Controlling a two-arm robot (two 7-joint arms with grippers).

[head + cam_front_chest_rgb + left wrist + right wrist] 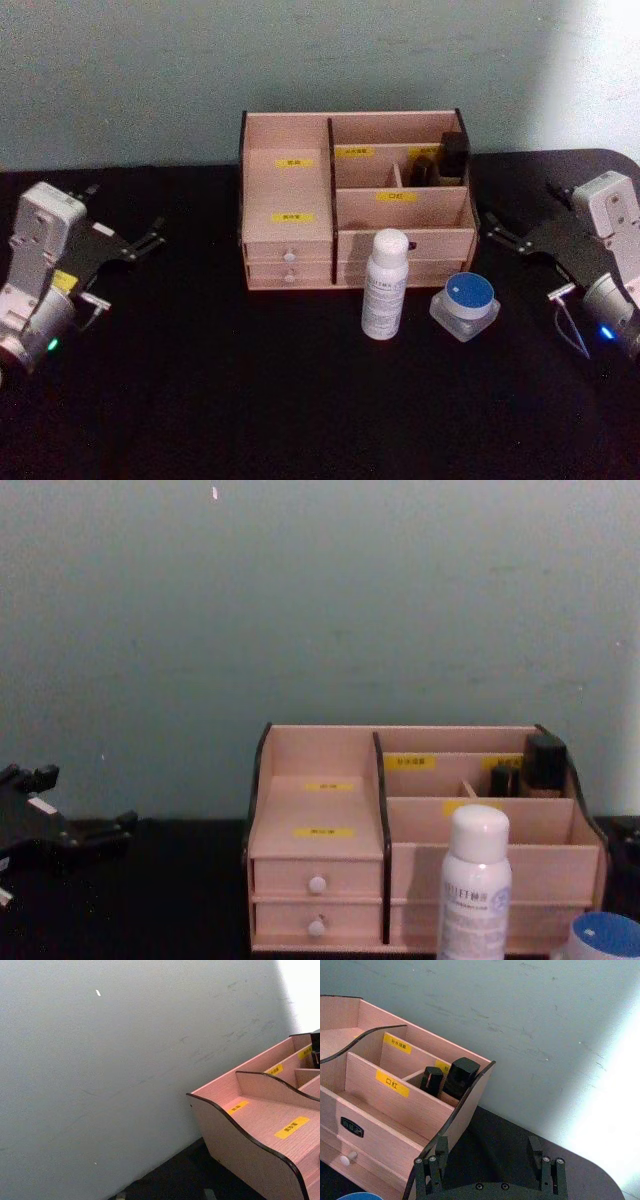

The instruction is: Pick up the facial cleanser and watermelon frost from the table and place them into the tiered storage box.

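No grasp is begun: one facial cleanser bottle (388, 285) and one blue-lidded watermelon frost jar (466, 303) stand just in front of the tiered storage box (290, 205), the left gripper (148, 238) and right gripper (497, 230) sit released and empty well apart on either side of it, so the next move requires a reach to either item.
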